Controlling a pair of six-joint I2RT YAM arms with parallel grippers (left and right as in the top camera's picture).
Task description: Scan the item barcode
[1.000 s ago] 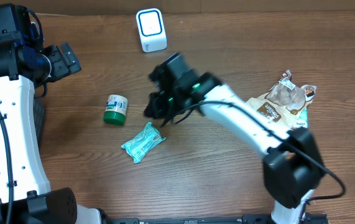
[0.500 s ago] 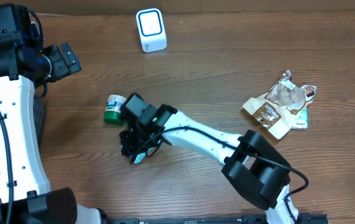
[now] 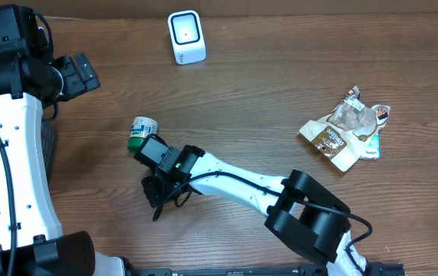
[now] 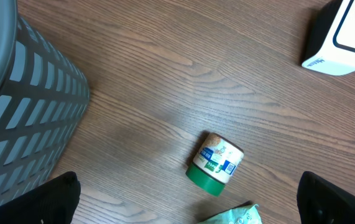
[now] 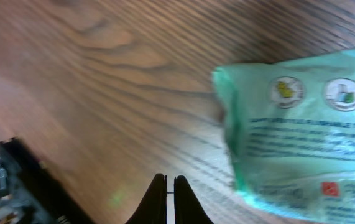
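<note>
Left gripper (image 3: pixel 83 73): jaws spread wide, empty, hanging over bare wood beside the grey slatted plastic basket (image 4: pixel 15 106).

Small round jar with green lid and printed label (image 3: pixel 143 133): on its side, ahead of the left gripper, just beside the right wrist. Not touched.

Right gripper (image 5: pixel 170 186): fingers pressed together, nothing between them, tips low over the table.

Mint-green soft plastic packet with printed text (image 5: pixel 301 124): flat on the table, just to the right of the closed fingers. Contact cannot be told. Hidden under the arm in the overhead view.

White box-shaped barcode scanner (image 3: pixel 186 36): well beyond the right gripper.

Crumpled brown snack pouch (image 3: pixel 347 130): far right.

Progress, as judged: nothing gripped, nothing presented. Grasp, lift, carry and scan all remain.
</note>
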